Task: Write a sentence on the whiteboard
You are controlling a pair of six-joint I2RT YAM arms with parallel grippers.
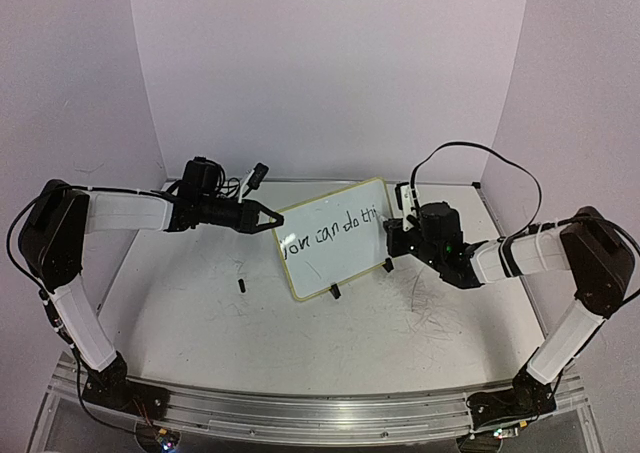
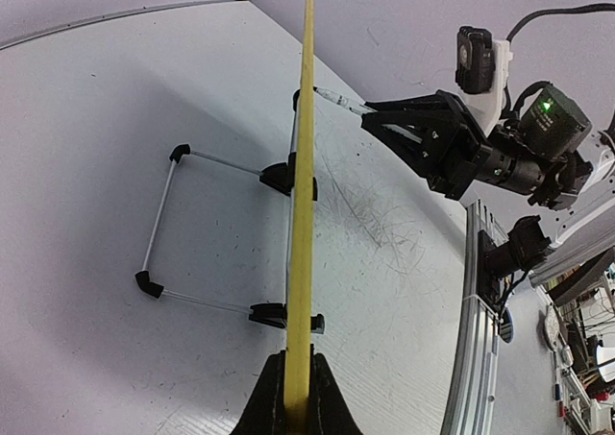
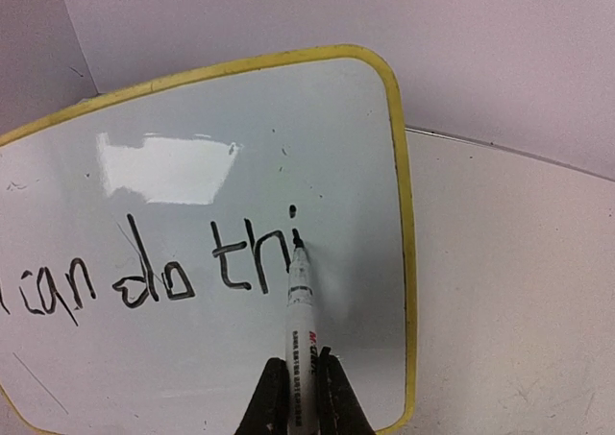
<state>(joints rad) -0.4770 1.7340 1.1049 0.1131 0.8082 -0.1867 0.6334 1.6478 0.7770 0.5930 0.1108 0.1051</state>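
Top external view, starting at the left: the left gripper (image 1: 270, 216) reaches in from the left of the whiteboard (image 1: 345, 268) and grips its upper left edge. In the left wrist view the jaws are closed narrow on the board's yellow edge, which runs edge-on straight out from between the fingers.

The whiteboard stands leaning back on the table (image 1: 200, 343), on two small black feet (image 1: 335, 293) with a thin wire stand (image 2: 159, 219) behind it. It looks light and stiff, with a slick face. On so slight a stand it would probably slide or tip under pen pressure, so a steadying pinch on the rim, clear of the writing face, seems the right hold.

Across the whiteboard the sentence (image 1: 330, 228) reads "You can do thi" so far, sloping up toward the right rim. That leaves the last letter and the full stop, with only a narrow strip of bare white before the rim.

At the right of the whiteboard, the right gripper (image 3: 300, 392) is clamped on the barrel of a marker (image 3: 300, 310). The marker's tip rests on the face at the top of the "i", just under its dot. Grey scribble marks (image 1: 425, 298) lie on the table just right of the whiteboard, apart from the lettering.
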